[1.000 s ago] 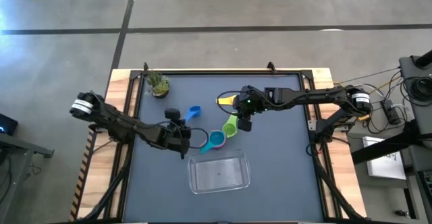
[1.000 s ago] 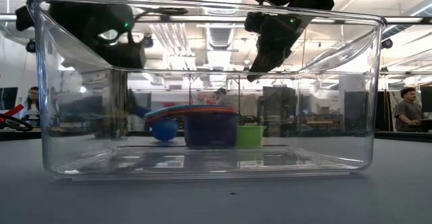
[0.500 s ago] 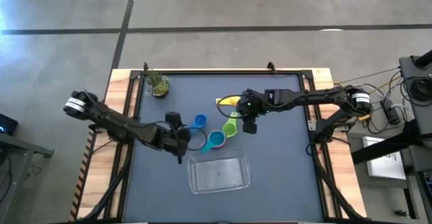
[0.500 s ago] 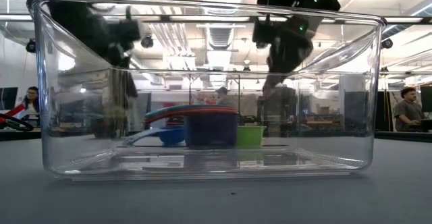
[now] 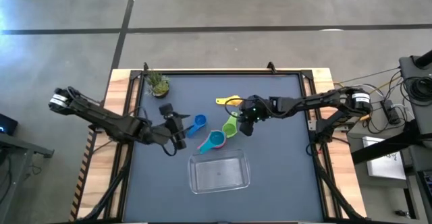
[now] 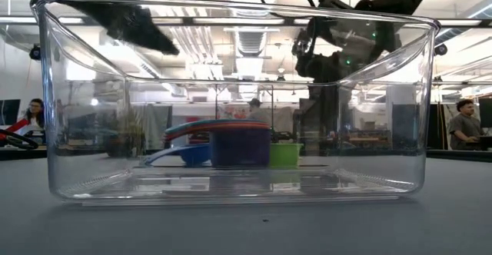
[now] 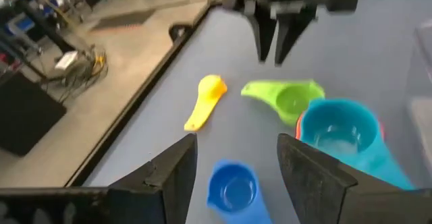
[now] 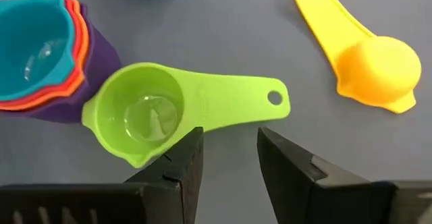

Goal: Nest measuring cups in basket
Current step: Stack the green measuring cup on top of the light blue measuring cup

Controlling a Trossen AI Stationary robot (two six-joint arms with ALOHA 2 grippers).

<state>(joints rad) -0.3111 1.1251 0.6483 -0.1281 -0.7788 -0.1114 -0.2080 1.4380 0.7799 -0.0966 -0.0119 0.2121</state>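
**Cups on the mat beside the clear basket, both grippers open and holding nothing**

The measuring cups lie on the dark table top just beyond the clear, low-walled rectangular plastic basket (image 5: 219,172), not inside it. Nearest the basket is a nested stack: a teal plastic cup (image 8: 35,40) on top, with orange, red and purple rims showing beneath it. Beside the stack lies the green plastic cup (image 8: 143,111), mouth up, its flat handle with a small hole pointing away from the stack. The yellow plastic cup (image 8: 368,55) rests apart from the green one, bowl down. The small blue plastic cup (image 7: 231,187) sits on the stack's other side, open side up.

The right gripper (image 5: 247,127) hangs directly over the green cup's handle, fingers spread, gripping nothing. The left gripper (image 5: 173,126) hovers beside the blue cup, fingers wide apart, also empty.

A small potted green plant (image 5: 158,84) stands at the table's far left corner.
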